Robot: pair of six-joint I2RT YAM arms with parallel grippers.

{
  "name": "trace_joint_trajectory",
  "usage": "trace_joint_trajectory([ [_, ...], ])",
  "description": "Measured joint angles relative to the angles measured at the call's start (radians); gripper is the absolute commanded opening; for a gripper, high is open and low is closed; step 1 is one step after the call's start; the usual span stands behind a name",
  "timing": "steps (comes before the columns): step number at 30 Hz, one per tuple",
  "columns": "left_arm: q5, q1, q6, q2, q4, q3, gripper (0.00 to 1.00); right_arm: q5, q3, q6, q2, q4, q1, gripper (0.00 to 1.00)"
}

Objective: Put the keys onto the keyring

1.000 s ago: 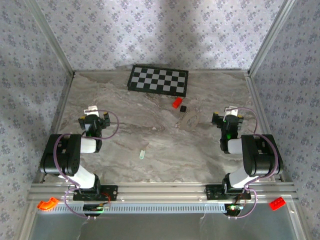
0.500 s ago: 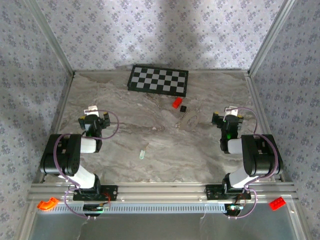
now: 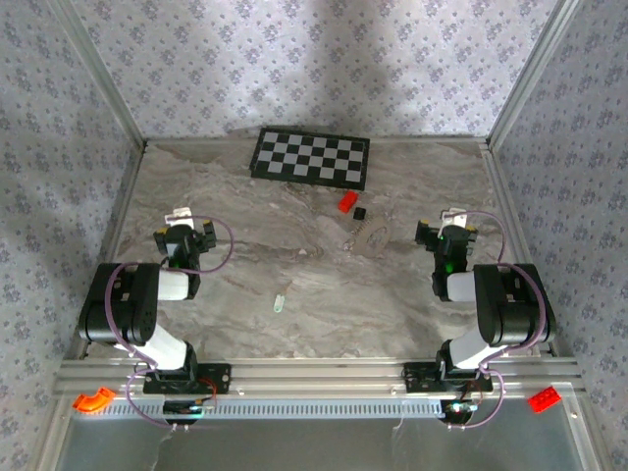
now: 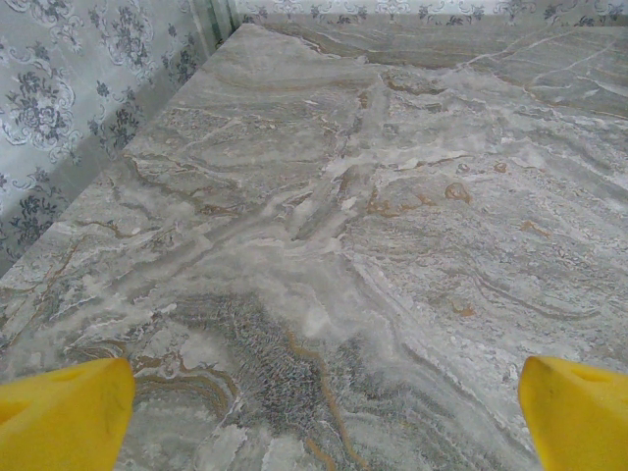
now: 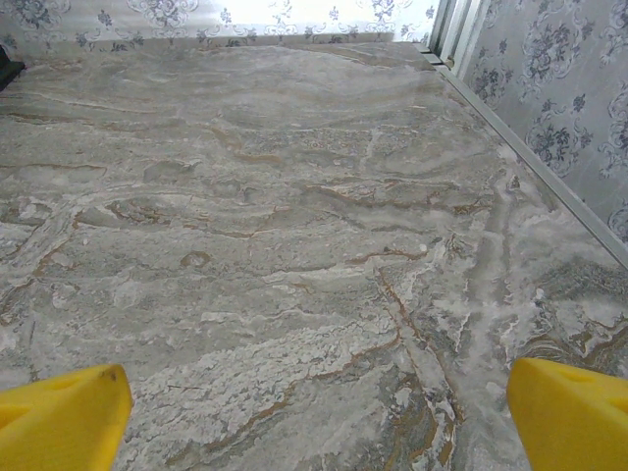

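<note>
One key [image 3: 279,303]: lower centre of the desk [image 3: 294,270], loose, not yet threaded. The left pincer [image 3: 180,218] and right pincer [image 3: 451,220], mid-left and mid-right, are spread wide and empty. The keyring [image 3: 376,234]: right of centre, well apart from the key. Beyond it: black cube [image 3: 360,212], red block [image 3: 346,202], checkerboard [image 3: 311,158]. Whole task outstanding; no obstruction apparent.

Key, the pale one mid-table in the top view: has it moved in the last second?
No. The key lies at the same spot, unchanged in its place relative to the checkerboard at the far side.
</note>
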Motion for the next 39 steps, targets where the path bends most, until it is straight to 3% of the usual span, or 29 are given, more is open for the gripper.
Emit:
trace_joint_trajectory([
  [39,0.016,0.000,0.000,-0.003,-0.028,0.002,1.00,-0.037,-0.003,0.000,-0.015,-0.007,-0.014,1.00],
])
